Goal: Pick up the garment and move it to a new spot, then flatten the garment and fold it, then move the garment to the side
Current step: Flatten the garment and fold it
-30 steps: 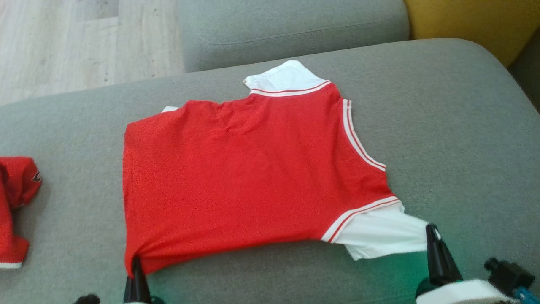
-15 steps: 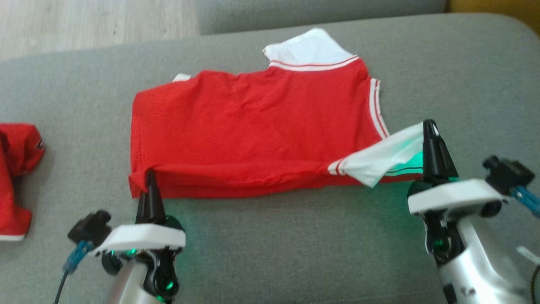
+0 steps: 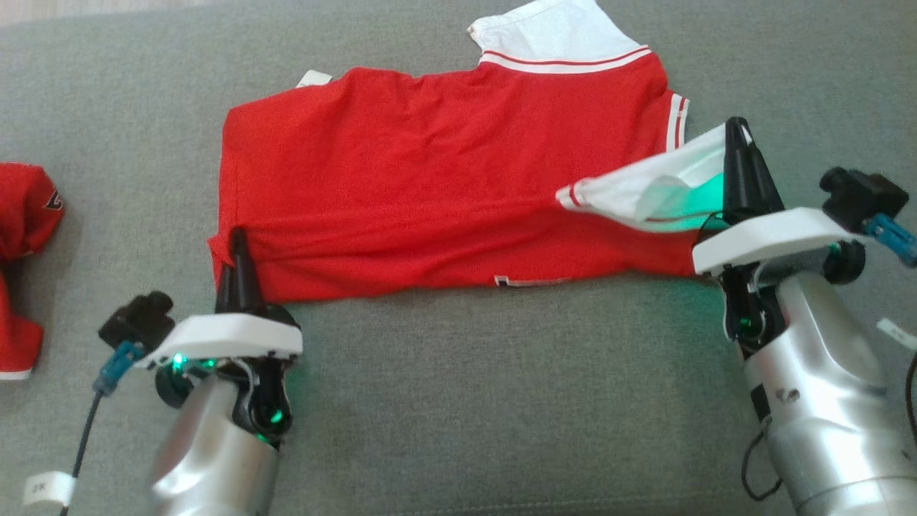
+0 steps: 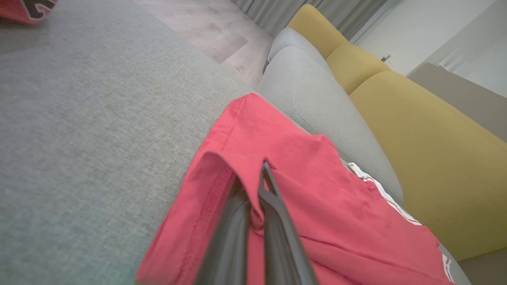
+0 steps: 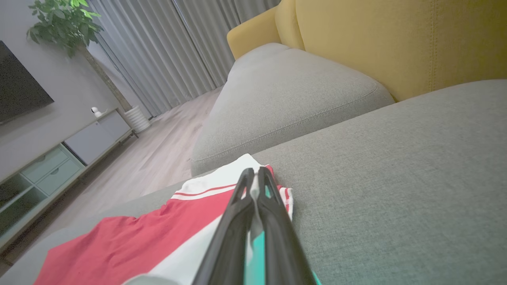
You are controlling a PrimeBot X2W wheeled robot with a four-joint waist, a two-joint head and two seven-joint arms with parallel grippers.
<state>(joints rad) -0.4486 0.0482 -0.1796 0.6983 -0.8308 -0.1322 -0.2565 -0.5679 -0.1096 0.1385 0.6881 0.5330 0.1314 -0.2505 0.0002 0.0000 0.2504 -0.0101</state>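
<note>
Left end effector (image 3: 238, 245) pinches the red shirt's (image 3: 401, 179) hem corner, right end effector (image 3: 736, 136) its white sleeve (image 3: 637, 192) (near edge raised), long axis spanning between them, body toward the sofa cushion's (image 3: 458, 401) far edge.

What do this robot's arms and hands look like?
Each forearm is silvery metal, ending in a white flat bracket. The left gripper and right gripper each have two long, thin black fingers tapering to a point. Green lights glow at the wrists; small black cameras with blue plugs sit beside them.

Nothing legible — marks on the cable tag (image 3: 47, 490) are too blurred.
</note>
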